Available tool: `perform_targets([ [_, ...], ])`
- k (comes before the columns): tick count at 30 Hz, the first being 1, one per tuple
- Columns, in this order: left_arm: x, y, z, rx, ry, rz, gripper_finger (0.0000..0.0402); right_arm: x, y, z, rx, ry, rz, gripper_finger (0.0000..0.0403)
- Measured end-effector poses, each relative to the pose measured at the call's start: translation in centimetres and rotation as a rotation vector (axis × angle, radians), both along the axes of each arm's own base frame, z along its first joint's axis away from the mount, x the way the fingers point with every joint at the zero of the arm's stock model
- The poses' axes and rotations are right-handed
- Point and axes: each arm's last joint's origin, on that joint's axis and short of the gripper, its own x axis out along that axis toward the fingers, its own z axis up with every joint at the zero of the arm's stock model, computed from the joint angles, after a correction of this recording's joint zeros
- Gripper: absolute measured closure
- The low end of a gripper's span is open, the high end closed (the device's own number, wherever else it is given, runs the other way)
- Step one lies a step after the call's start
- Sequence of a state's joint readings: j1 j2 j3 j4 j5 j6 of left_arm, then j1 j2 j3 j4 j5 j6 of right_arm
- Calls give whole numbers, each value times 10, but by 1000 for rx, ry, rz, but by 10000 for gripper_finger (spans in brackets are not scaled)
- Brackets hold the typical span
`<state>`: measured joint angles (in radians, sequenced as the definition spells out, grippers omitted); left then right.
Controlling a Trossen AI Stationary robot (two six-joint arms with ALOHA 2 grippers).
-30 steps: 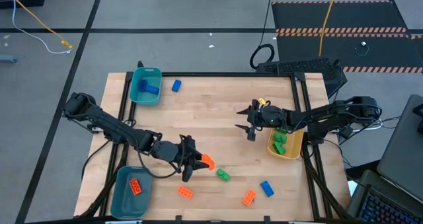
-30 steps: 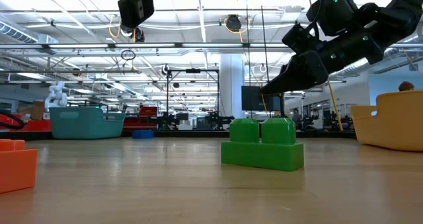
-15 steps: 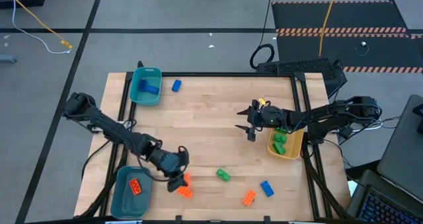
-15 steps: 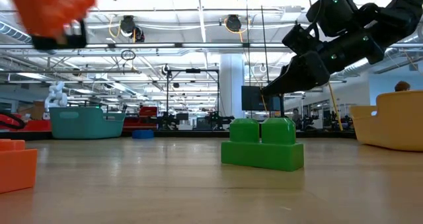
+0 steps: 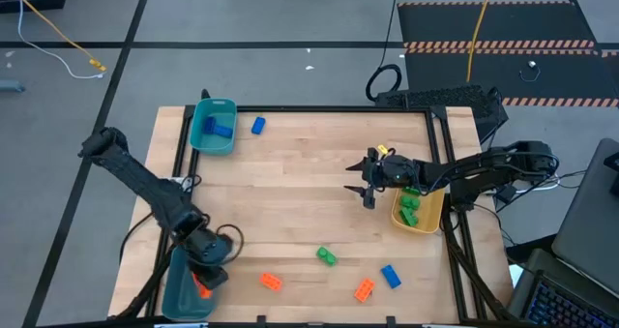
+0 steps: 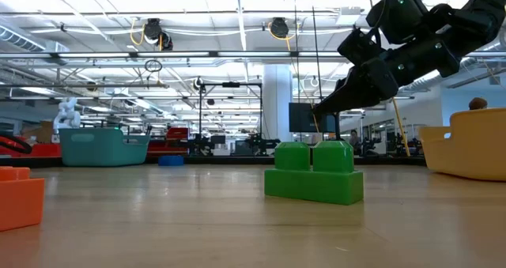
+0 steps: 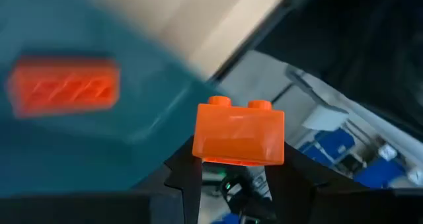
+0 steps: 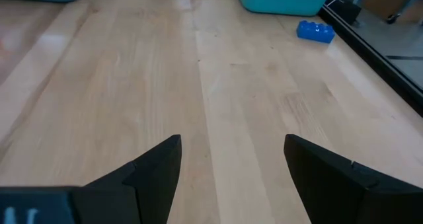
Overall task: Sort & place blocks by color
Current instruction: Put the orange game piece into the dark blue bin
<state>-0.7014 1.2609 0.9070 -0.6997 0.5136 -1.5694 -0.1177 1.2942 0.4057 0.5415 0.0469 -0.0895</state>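
My left gripper (image 5: 205,276) hangs over the near-left teal bin (image 5: 179,289), shut on an orange block (image 7: 239,133). A second orange block (image 7: 64,86) lies in that bin. My right gripper (image 5: 366,183) is open and holds nothing, above the table beside the yellow bin (image 5: 426,222), which holds green blocks (image 5: 410,206). On the table rest a green block (image 5: 326,256), two orange blocks (image 5: 271,282) (image 5: 364,289) and two blue blocks (image 5: 390,276) (image 5: 257,126). The far teal bin (image 5: 200,139) holds a blue block (image 5: 219,128). My left gripper pinches the orange block between its two fingers (image 7: 188,178), one on each long side (image 7: 201,141). The block is lifted clear, above the near-left teal bin's inside, with its studs turned away from the fingers.
The low view shows the green block (image 6: 314,171) close by, an orange block (image 6: 20,197) at the left, the yellow bin (image 6: 466,145) at the right and my right arm (image 6: 395,50) overhead. Black rails (image 5: 179,164) run along the table's left and right edges.
My left gripper has carried the orange block from above the table's near middle toward the near-left corner. It now stands over the near-left teal bin, still shut on the block.
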Motion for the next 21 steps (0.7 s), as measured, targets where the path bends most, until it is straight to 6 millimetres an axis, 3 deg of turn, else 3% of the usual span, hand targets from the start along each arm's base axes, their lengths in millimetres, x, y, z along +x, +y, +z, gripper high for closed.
perform_targets([
  [5,-30,6,2,118,255,96,266,0,0,0,0,0,0,140],
  [8,-40,7,0,169,395,151,240,0,0,0,0,0,0,140],
  [14,-37,5,1,144,389,178,197,0,0,0,0,0,0,140],
  [21,-33,2,3,108,355,189,205,0,0,0,7,-2,-3,140],
])
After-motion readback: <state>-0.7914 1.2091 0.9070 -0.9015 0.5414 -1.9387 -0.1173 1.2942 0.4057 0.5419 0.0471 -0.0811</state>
